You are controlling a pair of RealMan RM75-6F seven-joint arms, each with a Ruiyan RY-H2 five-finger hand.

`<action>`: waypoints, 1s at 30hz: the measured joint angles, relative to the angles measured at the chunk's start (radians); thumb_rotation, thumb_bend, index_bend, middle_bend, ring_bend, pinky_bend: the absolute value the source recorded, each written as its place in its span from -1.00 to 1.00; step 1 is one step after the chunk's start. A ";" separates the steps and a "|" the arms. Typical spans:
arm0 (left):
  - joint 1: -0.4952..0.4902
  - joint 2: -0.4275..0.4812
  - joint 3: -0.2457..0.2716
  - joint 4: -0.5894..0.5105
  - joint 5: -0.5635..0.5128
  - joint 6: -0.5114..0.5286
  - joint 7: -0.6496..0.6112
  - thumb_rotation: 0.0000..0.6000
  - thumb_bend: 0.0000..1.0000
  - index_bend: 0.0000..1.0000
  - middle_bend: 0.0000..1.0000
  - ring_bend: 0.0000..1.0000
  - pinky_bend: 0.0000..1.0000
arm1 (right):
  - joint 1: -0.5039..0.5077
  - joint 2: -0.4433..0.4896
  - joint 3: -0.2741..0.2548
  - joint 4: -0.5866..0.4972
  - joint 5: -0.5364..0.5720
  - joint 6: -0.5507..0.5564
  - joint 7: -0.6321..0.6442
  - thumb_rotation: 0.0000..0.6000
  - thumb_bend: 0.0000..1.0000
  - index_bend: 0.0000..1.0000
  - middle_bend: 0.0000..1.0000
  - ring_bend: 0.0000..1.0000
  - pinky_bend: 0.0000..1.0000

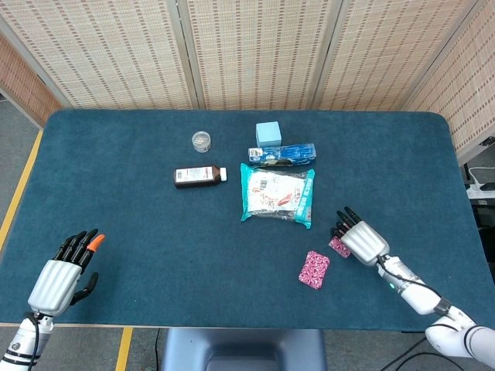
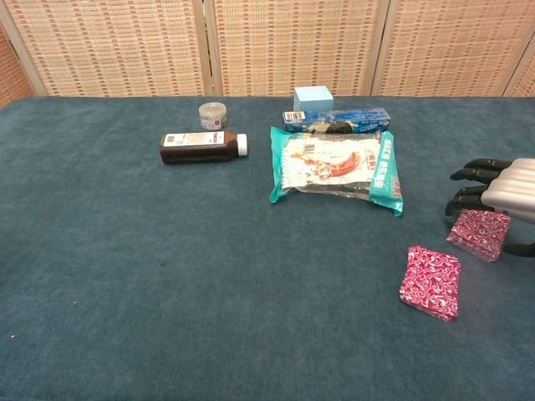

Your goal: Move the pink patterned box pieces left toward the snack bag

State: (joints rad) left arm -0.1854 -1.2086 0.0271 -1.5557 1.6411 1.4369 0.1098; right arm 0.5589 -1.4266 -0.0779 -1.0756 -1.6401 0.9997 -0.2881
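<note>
Chest view: right hand [image 2: 501, 200] is spread open over one pink box piece [image 2: 478, 233], positioned for grasping it between fingers and thumb.

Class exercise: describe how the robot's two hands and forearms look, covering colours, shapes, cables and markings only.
Both hands have silver-grey, box-like backs and black fingers. The left hand has one orange fingertip. The right hand leads to a slim white forearm with a thin cable running along it and a small green light near the wrist. No lettering or logos can be made out.
</note>
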 measured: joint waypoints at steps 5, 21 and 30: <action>0.001 0.000 0.001 0.001 0.001 0.001 0.000 1.00 -0.04 -1.00 -1.00 -1.00 -0.76 | -0.001 -0.001 0.002 -0.001 0.006 -0.004 -0.011 1.00 -0.57 -0.48 -0.49 -0.93 -1.00; -0.001 0.001 0.001 0.000 0.002 -0.001 0.000 1.00 -0.04 -1.00 -1.00 -1.00 -0.76 | -0.002 -0.001 0.011 -0.020 0.029 -0.014 -0.048 1.00 -0.57 -0.40 -0.42 -0.88 -1.00; 0.000 0.001 0.002 0.000 0.001 0.000 0.002 1.00 -0.04 -1.00 -1.00 -1.00 -0.76 | -0.002 -0.001 0.013 -0.023 0.038 -0.019 -0.054 1.00 -0.57 -0.38 -0.42 -0.87 -1.00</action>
State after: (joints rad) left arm -0.1851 -1.2075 0.0292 -1.5552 1.6425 1.4367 0.1119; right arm 0.5571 -1.4280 -0.0648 -1.0986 -1.6017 0.9806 -0.3422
